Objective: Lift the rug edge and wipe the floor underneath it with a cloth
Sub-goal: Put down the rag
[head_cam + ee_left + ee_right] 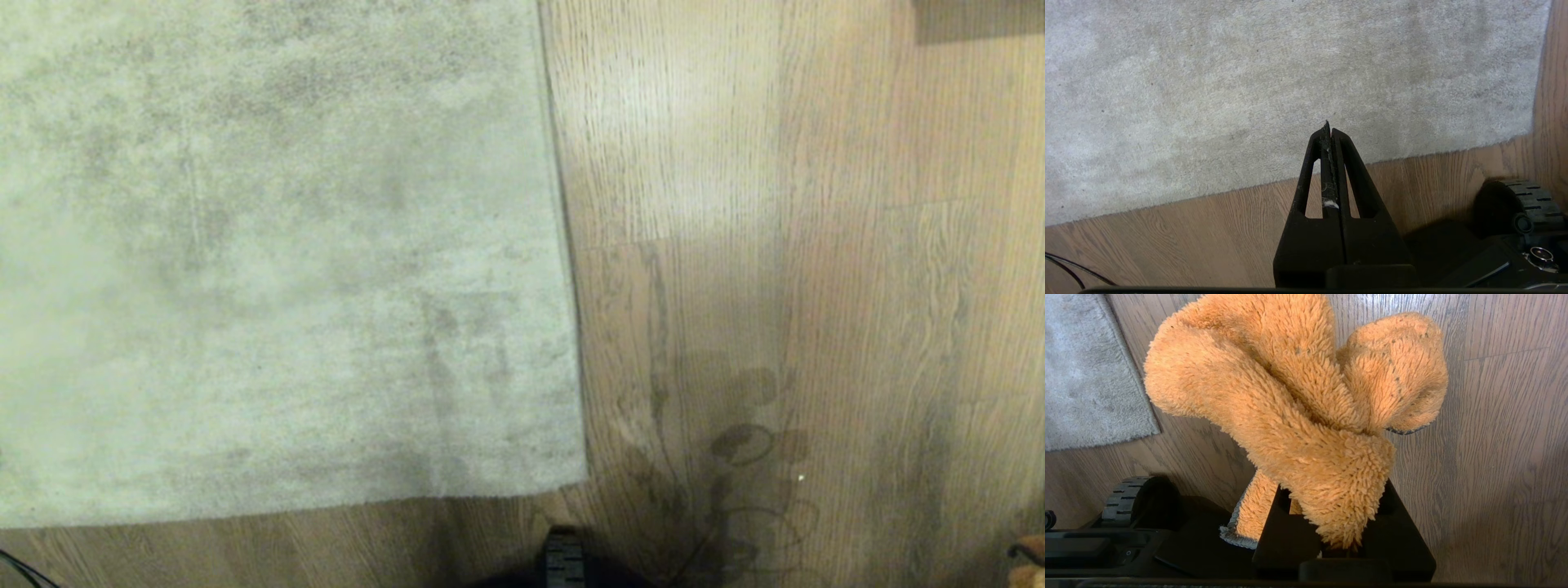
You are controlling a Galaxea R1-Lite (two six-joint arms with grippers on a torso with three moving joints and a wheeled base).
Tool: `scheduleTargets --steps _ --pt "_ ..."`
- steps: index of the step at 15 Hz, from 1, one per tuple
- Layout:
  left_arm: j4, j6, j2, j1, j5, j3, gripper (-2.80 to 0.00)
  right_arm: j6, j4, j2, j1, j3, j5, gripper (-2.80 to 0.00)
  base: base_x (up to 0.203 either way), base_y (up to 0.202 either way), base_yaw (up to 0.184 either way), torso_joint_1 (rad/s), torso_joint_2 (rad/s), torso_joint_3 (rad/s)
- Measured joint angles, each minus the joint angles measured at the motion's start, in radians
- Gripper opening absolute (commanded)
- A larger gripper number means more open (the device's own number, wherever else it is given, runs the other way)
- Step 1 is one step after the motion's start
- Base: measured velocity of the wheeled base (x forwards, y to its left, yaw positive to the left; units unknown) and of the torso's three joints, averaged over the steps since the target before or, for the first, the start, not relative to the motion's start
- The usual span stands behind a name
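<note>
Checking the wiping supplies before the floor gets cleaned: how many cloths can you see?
1: a fluffy orange-yellow cloth, bunched in the right gripper, above the light brown wood-plank floor beside the pale grey rug corner. Others may lie outside view.

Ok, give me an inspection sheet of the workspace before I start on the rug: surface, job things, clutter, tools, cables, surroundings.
Surface: wood-plank floor, bare beside the rug, shadow near the base.
Job's things: rug edge and its near corner lie flat, not lifted; orange cloth bunched up in the right tool.
Clutter: nothing seen.
Tools: left tool shut and empty, above the rug's near border; right tool shut on the cloth, above bare floor next to the rug corner.
Cables: thin dark cable on the floor at the robot's left.
Surroundings: robot's base and a wheel; dark patch at the far right edge, unidentifiable.
</note>
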Motion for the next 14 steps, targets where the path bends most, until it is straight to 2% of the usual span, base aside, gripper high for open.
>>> scheduleTargets --steps 4,10,14 --pt "0.0 0.0 0.0 -0.001 0.0 0.0 -2.8 0.0 0.0 0.0 -0.001 0.0 0.0 -2.8 0.0 -0.048 0.009 0.004 0.0 0.002" --pt "0.001 -0.001 0.0 0.0 0.003 0.0 -2.8 0.0 0.0 0.0 0.0 0.0 0.0 -2.8 0.0 -0.193 0.002 0.002 0.0 0.003" --pt "0.003 -0.034 0.0 0.0 0.004 0.0 -2.8 0.0 0.0 0.0 0.0 0.0 0.0 -2.8 0.0 -0.194 0.003 0.003 0.0 0.002"
